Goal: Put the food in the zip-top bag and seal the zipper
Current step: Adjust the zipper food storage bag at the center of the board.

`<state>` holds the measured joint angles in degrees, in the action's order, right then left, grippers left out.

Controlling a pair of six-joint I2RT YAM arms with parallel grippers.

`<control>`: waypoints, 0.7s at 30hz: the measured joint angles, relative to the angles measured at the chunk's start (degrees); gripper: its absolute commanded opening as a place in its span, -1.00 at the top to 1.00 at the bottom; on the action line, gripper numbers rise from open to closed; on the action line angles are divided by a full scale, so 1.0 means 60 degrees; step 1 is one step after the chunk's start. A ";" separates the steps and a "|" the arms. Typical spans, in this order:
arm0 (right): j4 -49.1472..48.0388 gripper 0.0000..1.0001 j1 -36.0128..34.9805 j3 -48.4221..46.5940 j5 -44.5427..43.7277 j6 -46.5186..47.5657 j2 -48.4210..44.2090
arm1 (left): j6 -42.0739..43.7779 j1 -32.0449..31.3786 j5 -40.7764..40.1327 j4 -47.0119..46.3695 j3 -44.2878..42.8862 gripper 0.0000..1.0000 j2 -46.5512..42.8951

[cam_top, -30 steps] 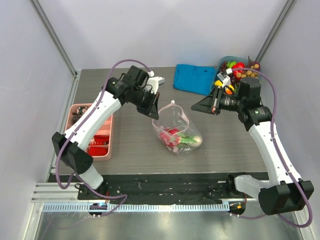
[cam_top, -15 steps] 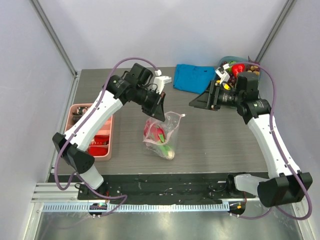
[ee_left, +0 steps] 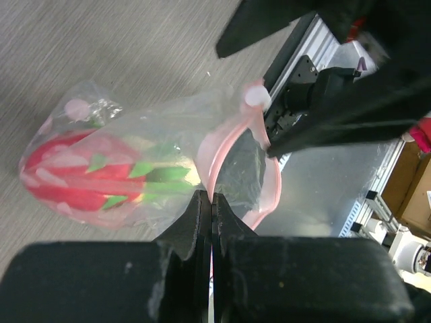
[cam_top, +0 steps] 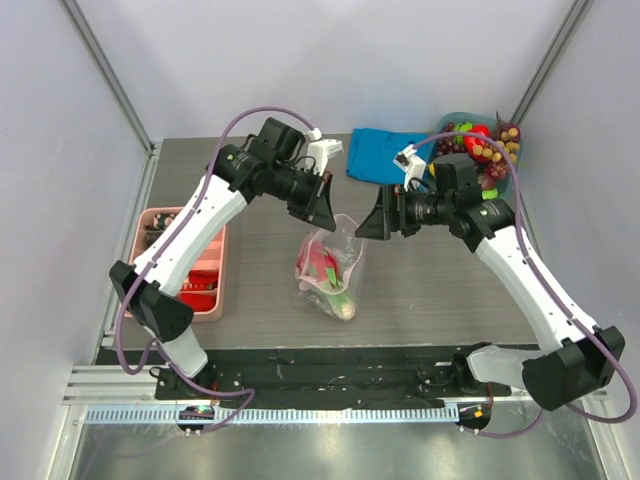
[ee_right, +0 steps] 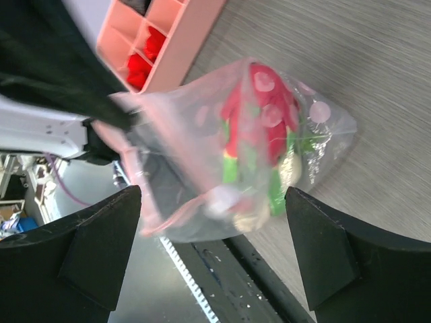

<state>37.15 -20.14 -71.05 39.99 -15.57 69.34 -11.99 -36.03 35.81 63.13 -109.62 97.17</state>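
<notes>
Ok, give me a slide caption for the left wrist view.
Left gripper pinches the pink zipper of the clear zip-top bag, red and green toy food visible inside.

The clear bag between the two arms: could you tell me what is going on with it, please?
The left end effector is shut on the pale-pink zipper strip of the clear crinkly plastic bag, holding it up. Glossy red and green toy food lies inside. The right end effector is open beside the bag's mouth, which gapes unsealed.
</notes>
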 measured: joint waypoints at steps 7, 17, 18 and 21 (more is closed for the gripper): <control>-0.0335 0.98 -0.0047 0.0433 -0.0200 -0.0674 0.0634 | -0.0160 0.0022 0.0106 -0.0062 -0.0036 1.00 -0.0004; -0.0437 0.98 -0.0055 -0.0918 0.0423 -0.1158 0.0015 | 0.0583 0.0066 0.0470 0.1009 -0.1133 0.95 -0.0087; -0.0448 0.98 -0.0066 -0.1115 0.0433 -0.1191 -0.0146 | 0.0761 0.0025 0.0313 0.1133 -0.1370 1.00 -0.0135; -0.0583 0.98 -0.0066 -0.1526 0.0386 -0.1184 -0.0455 | 0.1428 -0.0219 -0.0528 0.1497 -0.1639 1.00 -0.0437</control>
<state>33.65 -20.53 -80.20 42.30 -22.68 66.61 -3.42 -37.34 32.64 72.12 -119.46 94.54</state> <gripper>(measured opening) 0.019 0.012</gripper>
